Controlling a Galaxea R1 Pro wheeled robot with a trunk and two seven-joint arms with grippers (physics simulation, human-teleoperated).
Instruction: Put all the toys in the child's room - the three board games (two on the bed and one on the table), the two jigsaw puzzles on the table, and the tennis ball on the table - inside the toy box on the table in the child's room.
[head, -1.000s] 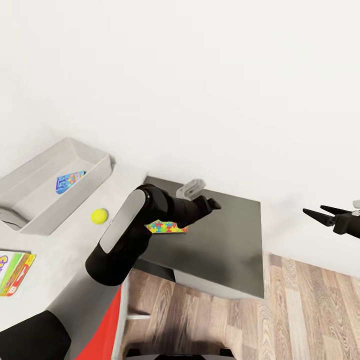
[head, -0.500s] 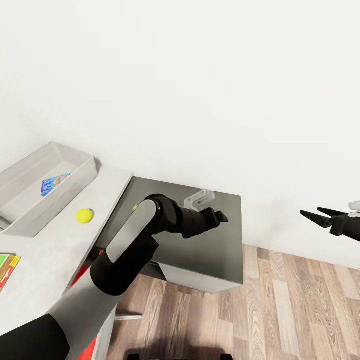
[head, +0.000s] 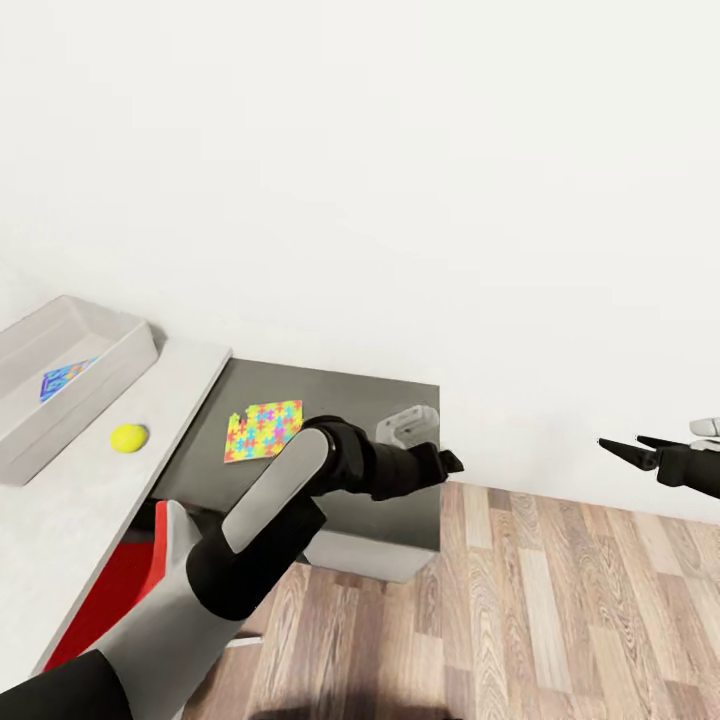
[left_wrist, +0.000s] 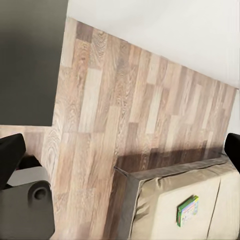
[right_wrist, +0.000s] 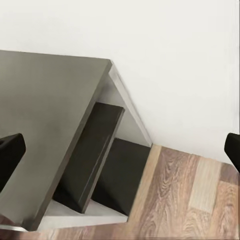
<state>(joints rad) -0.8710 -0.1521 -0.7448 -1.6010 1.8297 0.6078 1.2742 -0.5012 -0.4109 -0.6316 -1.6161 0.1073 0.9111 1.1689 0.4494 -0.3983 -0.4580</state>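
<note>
The light-grey toy box (head: 25, 345) stands at the far left on the pale table (head: 70, 520), with a small blue jigsaw puzzle (head: 66, 378) lying inside it. The tennis ball (head: 128, 437) rests on the tabletop just beside the box. One jigsaw puzzle (head: 264, 430) lies flat on the table's lower dark grey corner section. My left arm reaches across that section, and its gripper (head: 448, 462) is open and empty past the section's right edge. My right gripper (head: 625, 452) hangs open over the floor at the far right. A green board game (left_wrist: 187, 210) lies on the bed (left_wrist: 160, 200).
Wood floor (head: 560, 600) spreads to the right of the table, with a white wall behind. The dark corner section has open shelves (right_wrist: 95, 170) underneath. Something red (head: 115, 585) shows below the table's front edge.
The head view has swung to the right, so the table and toy box sit further left in the picture. My left arm no longer covers the jigsaw puzzle. Both grippers stay open.
</note>
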